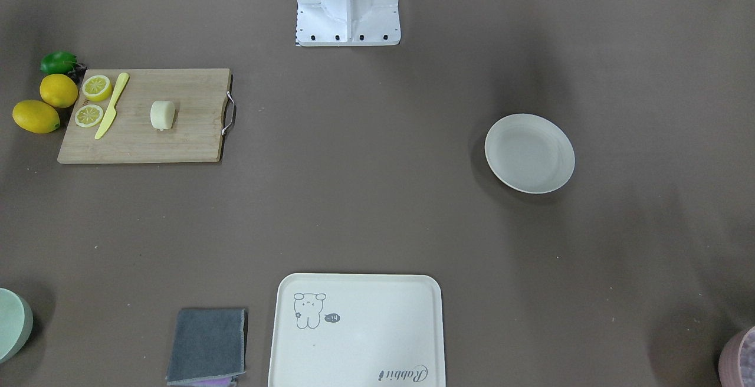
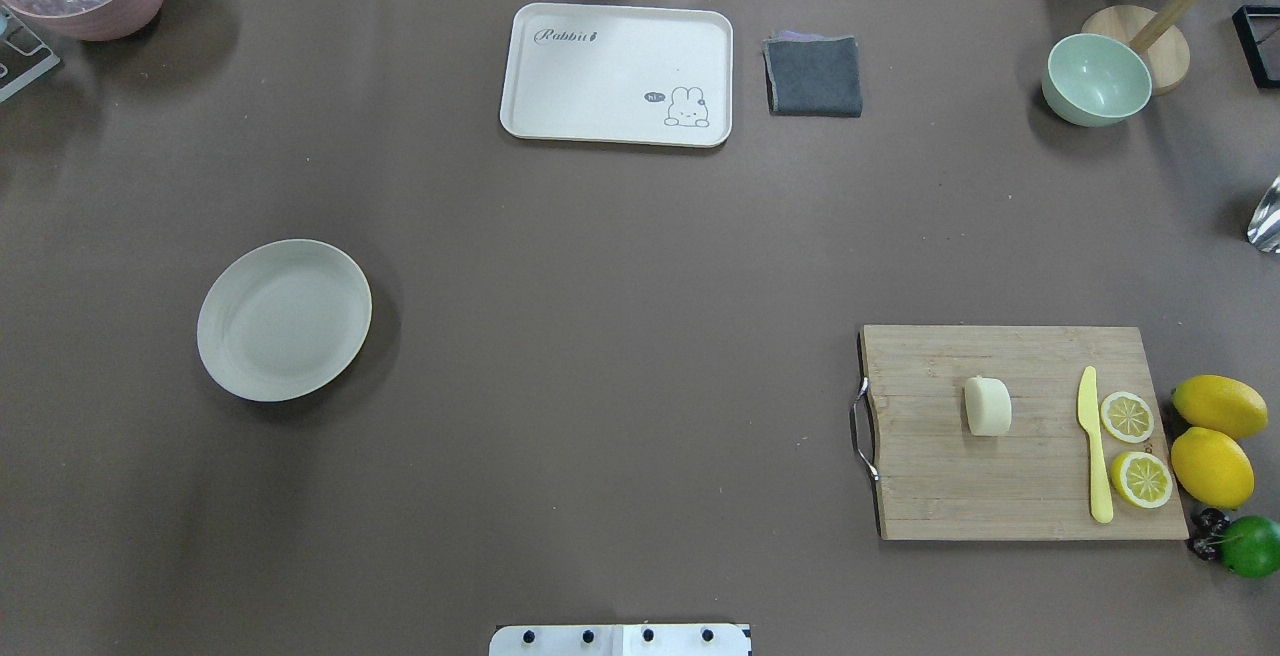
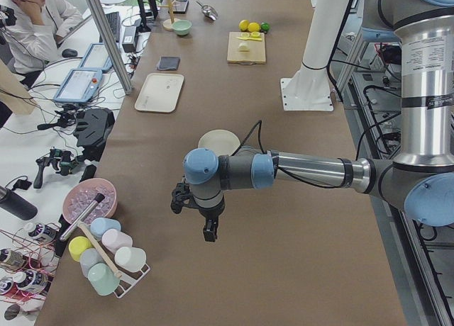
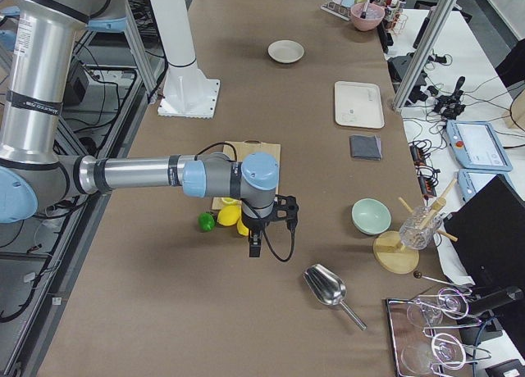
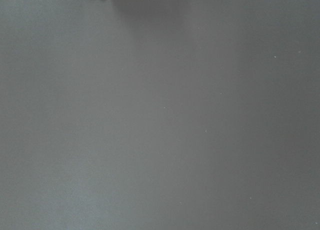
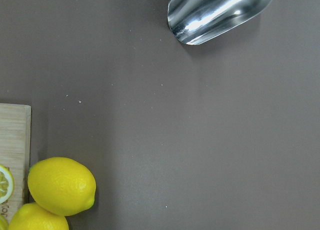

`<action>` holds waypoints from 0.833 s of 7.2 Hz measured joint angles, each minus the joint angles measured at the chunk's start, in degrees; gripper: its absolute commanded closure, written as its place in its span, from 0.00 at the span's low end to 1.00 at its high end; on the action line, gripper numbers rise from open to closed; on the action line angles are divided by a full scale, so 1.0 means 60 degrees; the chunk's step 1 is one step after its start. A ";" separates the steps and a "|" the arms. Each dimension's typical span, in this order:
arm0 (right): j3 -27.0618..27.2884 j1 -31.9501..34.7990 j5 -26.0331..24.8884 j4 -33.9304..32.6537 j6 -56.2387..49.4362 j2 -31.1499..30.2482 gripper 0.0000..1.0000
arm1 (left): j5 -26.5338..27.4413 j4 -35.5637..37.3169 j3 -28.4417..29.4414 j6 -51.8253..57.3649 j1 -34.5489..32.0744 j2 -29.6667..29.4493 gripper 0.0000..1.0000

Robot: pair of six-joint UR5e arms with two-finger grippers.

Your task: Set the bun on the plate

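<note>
Zero contact | bun [image 2: 987, 406] on board [image 2: 1000, 496], right gripper's [image 4: 255, 249] side, likely its pick | plate [image 2: 284, 320] bare, left gripper's [image 3: 210, 232] side | both grips: cannot tell

Long desk [image 2: 600, 266] under a plain brown cover, evenly lit from above (shadows are soft and faint). Aluminium posts [image 3: 106, 35] rise along the edge away from the robot. Beyond them is a white bench [image 3: 28, 135] with two tablets [image 3: 78, 85], a keyboard [image 3: 113, 25] and loose cables. A person [image 3: 35, 18] sits at the bench. On the robot's side, grey floor [image 4: 33, 311] shows, crossed by cables and a metal frame.
</note>
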 measured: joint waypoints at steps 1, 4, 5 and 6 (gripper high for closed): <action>-0.0006 0.0000 -0.0008 0.0000 0.0000 0.0000 0.00 | -0.0001 0.0000 -0.0059 0.0000 0.0000 0.0006 0.02; 0.0003 0.0000 -0.0008 0.0000 0.0000 0.0008 0.00 | -0.0054 0.0001 -0.0216 0.0021 -0.0012 -0.0005 0.02; 0.0008 0.0000 -0.0005 0.0000 0.0000 0.0012 0.00 | -0.0061 -0.0021 -0.0242 0.0023 -0.0012 -0.0055 0.02; 0.0047 0.0000 0.0005 -0.0003 0.0000 0.0011 0.00 | -0.0055 -0.0051 -0.0396 0.0016 -0.0007 -0.0103 0.02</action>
